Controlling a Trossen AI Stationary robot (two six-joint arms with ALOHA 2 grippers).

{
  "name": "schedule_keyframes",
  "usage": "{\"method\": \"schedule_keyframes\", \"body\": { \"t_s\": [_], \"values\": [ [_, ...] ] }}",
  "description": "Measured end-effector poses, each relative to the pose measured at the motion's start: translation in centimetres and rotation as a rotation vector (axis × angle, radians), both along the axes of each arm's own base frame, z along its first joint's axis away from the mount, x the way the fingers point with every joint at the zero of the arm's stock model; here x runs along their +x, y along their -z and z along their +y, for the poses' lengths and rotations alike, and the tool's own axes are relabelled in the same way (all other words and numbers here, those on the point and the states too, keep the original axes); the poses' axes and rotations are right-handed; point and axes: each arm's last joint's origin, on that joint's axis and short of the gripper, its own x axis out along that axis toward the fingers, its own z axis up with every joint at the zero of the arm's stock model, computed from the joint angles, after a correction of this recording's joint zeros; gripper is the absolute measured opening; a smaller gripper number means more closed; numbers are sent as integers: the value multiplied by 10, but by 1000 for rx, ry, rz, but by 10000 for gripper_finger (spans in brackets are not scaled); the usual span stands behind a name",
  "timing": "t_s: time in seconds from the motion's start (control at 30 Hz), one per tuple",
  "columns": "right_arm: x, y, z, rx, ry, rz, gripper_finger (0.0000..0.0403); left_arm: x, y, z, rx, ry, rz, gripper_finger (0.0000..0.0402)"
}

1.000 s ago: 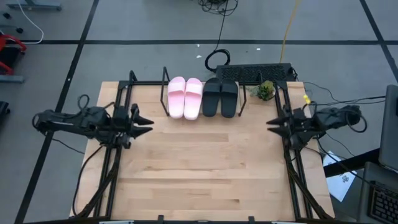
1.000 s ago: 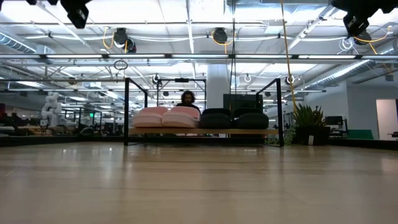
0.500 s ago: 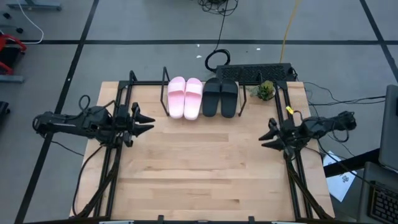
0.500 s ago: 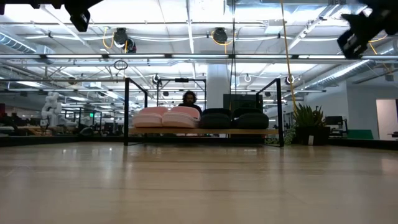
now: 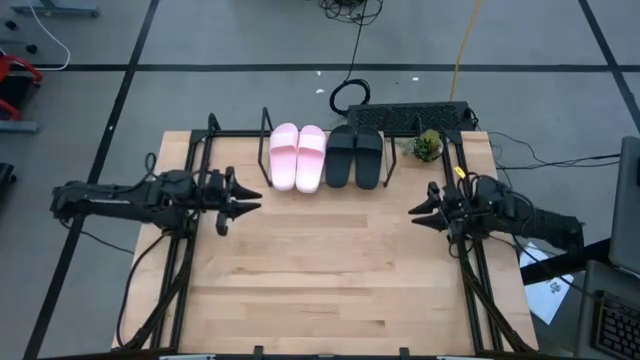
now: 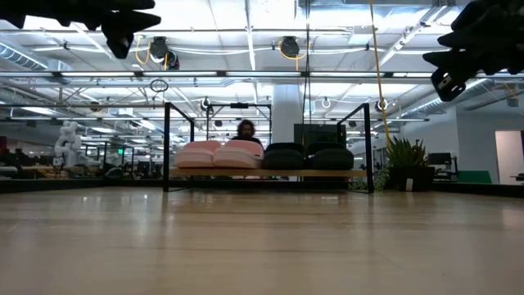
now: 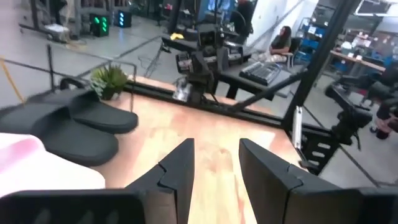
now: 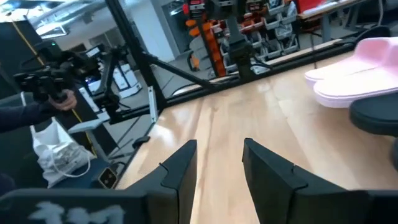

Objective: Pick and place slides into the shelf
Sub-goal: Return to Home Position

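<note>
The pale pink slides (image 5: pixel 298 157) and black slides (image 5: pixel 356 157) are lined up on the black-framed wooden shelf (image 6: pixel 360 173) at the plank worktop's (image 5: pixel 320 280) far edge, with the left gripper (image 5: pixel 250 200) and right gripper (image 5: pixel 418 205) held released above its sides and a lit hall (image 6: pixel 270 82) behind.

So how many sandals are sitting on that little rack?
4, side by side on the shelf at the table's far edge: left pink slide, right pink slide, left black slide, right black slide. None appear hidden.

pink slides (image 5: pixel 298 157): 2 | black slides (image 5: pixel 355 157): 2 | shelf (image 6: pixel 364 173): 1 | robot arms (image 5: pixel 120 197): 2 | potted plant (image 5: pixel 427 146): 1
</note>
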Motion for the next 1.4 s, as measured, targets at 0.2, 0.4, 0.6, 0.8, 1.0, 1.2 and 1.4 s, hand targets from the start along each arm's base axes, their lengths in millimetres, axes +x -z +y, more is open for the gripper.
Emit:
{"method": "schedule_keyframes", "body": {
  "t_s": [0.2, 0.4, 0.6, 0.8, 1.0, 1.2, 1.4],
  "values": [
    [-3, 0, -10, 14, -4, -6, 118, -12, -5, 9, 38, 16, -44, 129],
    [-5, -5, -17, -17, 29, -58, 118, -33, 15, 8, 28, 20, -157, 129],
    [-4, -6, -21, 11, 53, -52, 118, -37, 58, 3, -49, 60, -187, 129],
    [9, 7, -31, 25, 67, -57, 118, -34, 77, 0, -6, 31, -154, 129],
    [21, 26, -37, 20, 28, -96, 118, -32, 98, -1, 39, 14, -95, 129],
    [26, 30, -41, -22, 24, -70, 118, -32, 108, 0, 93, -10, -46, 129],
    [28, 19, -45, -89, 51, -79, 118, -32, 105, 0, 118, -12, -72, 129]
  ]
}}
